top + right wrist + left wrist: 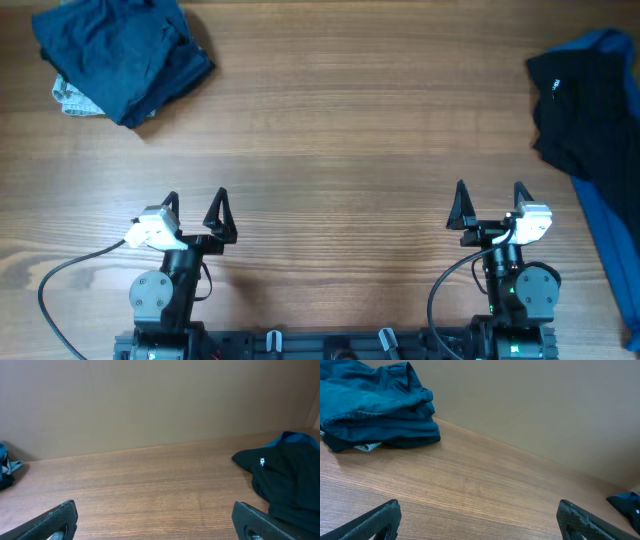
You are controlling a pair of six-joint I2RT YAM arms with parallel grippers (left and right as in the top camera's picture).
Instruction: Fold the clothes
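A black garment [588, 110] with a tiny white label lies crumpled at the table's right edge, on top of a royal blue garment [608, 230]. It also shows in the right wrist view [287, 482], right of centre. A dark navy-teal garment pile [120, 55] sits at the far left corner; it also shows in the left wrist view [375, 407]. My left gripper [195, 210] is open and empty near the front left. My right gripper [490, 205] is open and empty near the front right. Both are well short of the clothes.
A bit of pale patterned cloth [70, 98] peeks out from under the navy pile. The wooden table [340, 150] stretches between the two piles. The arm bases and cables [330, 340] line the front edge.
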